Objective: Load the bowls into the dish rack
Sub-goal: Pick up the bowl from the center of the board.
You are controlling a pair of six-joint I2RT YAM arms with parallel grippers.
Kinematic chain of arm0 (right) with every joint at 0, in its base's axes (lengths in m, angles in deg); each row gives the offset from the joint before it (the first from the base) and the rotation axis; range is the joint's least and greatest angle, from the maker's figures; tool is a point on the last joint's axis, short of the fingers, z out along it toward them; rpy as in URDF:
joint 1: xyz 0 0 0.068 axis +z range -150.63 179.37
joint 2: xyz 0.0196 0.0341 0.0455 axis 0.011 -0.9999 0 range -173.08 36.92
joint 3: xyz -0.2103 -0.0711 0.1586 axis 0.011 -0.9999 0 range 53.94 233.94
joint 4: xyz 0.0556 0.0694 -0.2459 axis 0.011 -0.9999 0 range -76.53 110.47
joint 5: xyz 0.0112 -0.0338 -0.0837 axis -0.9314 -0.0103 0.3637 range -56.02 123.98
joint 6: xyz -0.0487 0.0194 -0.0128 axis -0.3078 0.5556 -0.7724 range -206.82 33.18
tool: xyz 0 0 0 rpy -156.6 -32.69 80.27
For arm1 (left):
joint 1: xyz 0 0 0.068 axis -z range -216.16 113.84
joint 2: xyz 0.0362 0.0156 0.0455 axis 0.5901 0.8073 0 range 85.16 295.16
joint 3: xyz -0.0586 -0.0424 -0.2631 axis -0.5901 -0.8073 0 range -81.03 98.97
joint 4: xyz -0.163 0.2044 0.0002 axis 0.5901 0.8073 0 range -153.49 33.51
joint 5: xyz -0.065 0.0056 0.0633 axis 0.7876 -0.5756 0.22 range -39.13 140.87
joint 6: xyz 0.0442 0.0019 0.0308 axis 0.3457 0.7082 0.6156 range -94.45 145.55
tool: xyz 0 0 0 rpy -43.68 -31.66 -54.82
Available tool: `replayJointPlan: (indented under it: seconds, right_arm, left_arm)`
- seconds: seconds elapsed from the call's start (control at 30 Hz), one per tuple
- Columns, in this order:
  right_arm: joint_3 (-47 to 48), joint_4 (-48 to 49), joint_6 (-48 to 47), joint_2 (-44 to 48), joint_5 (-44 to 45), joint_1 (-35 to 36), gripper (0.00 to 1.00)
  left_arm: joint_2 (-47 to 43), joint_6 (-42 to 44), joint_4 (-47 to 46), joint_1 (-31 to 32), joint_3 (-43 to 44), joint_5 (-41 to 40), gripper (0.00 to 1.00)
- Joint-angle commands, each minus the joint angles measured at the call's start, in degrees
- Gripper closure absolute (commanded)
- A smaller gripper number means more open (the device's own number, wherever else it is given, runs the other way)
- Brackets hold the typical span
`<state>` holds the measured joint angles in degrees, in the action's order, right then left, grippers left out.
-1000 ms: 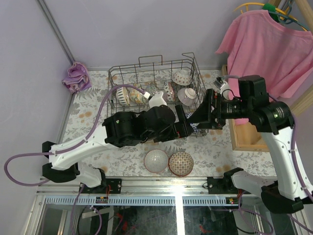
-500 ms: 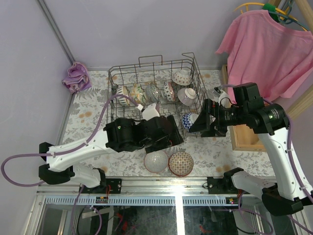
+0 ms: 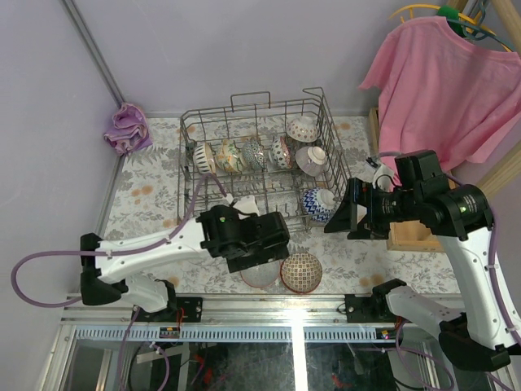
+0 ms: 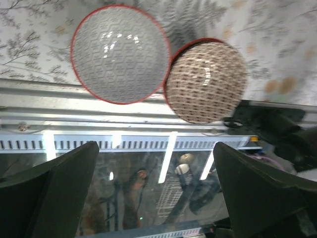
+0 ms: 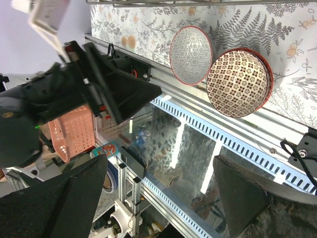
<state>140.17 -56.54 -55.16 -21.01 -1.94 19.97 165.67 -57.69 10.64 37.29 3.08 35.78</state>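
Two bowls point(image 4: 120, 53) at the table edge point(image 3: 203, 283); left fingers point(image 4: 49, 193) and right fingers point(image 5: 54, 208) wide apart, empty.

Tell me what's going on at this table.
The robot is loading the rack. Several bowls already stand in it. Two more, a grey bowl and a brown bowl, sit side by side near the table's front edge. The left end effector hovers open over those two. The right end effector, open and empty, hangs just right of the rack.

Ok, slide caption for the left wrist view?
Open left tool above grey bowl and brown bowl, side by side at the table edge.
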Motion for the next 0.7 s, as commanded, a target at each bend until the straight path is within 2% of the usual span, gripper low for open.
replayJointPlan:
  seconds: [0.0,0.23,0.4,0.5,0.6,0.67]
  right_arm:
    - [2.1,-2.3,-1.7,0.5,0.2,-0.1,0.06]
    - [1.7,-2.8,-1.1,1.9,0.2,-0.1,0.08]
    - [1.5,-3.4,-2.0,2.1,-0.3,-0.1,0.08]
    - [0.3,-3.5,-2.9,1.6,-1.1,-0.1,0.08]
    - [-0.9,-2.7,-4.0,0.7,-1.8,-0.1,0.08]
    - [-1.4,-2.3,-5.0,-0.5,-2.3,-0.1,0.08]
  left_arm:
    - [1.9,-0.2,3.7,0.1,-5.0,4.1,0.00]
    - [0.3,-2.0,-1.1,0.6,-12.6,5.5,0.01]
    - [-5.4,-7.6,-5.8,1.3,-19.1,4.7,0.12]
    - [-9.5,-11.6,-5.1,3.1,-16.8,-0.5,0.09]
    - [-11.8,-11.4,-3.6,3.3,-10.5,-4.8,0.07]
    - [-12.2,-10.2,-2.5,3.3,-5.1,-7.2,0.00]
